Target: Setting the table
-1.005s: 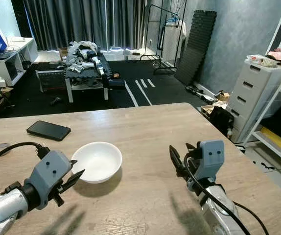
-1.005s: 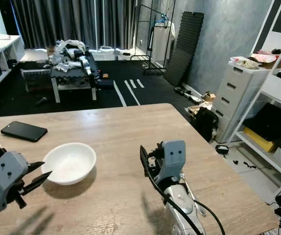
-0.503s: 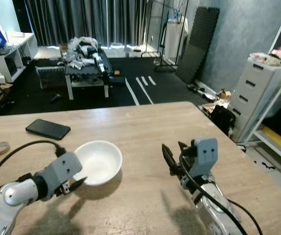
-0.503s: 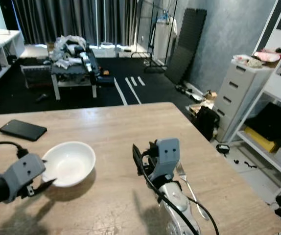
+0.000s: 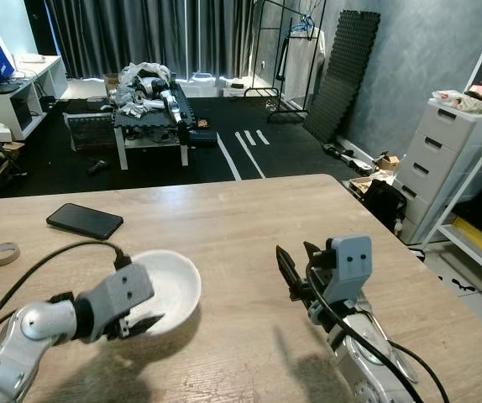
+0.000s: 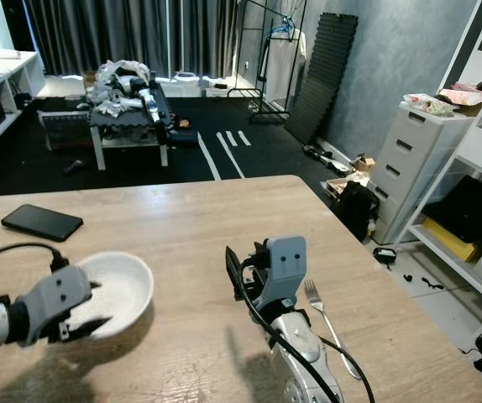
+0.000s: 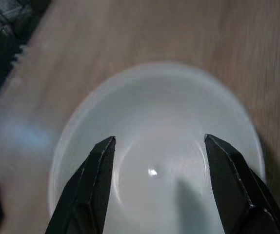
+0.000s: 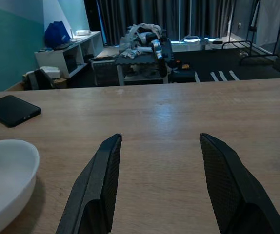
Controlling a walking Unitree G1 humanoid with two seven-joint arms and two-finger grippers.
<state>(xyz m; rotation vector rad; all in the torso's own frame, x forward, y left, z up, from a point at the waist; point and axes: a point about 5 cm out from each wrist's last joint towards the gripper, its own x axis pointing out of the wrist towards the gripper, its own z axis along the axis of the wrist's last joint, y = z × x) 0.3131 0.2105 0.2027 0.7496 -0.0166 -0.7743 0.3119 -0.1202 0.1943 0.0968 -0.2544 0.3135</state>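
Where the pale wood-grain table (image 5: pixel 249 210) spreads out matte and faintly streaked, a round white bowl (image 5: pixel 176 285) sits toward the robot's left, smooth and glossy with a small bright highlight at its bottom. The left pincer (image 5: pixel 144 317) hangs over the near rim of that bowl, its grey blocky wrist housing and black cable trailing back along the silver arm. Seen from the left wrist view, its two long black tapered fingers (image 7: pixel 93 183) are spread wide, one to each side above the bowl's hollow, with the white inner wall showing between them; whether the tips touch the glaze cannot be told. It holds nothing.

The right pincer (image 5: pixel 296 273) hovers above the bare table to the right of the bowl, well apart from it. Its two flat black fingers (image 8: pixel 101 190) stand parted with open table between them, gripping nothing and touching nothing.

Just beside the right arm, on its outer side, a thin metal fork (image 6: pixel 320 308) lies flat on the wood, tines pointing away from the robot. A flat black rectangular phone (image 5: pixel 84 221) rests farther back on the left, and a small ring-shaped roll of tape (image 5: pixel 3 253) lies near the left edge.
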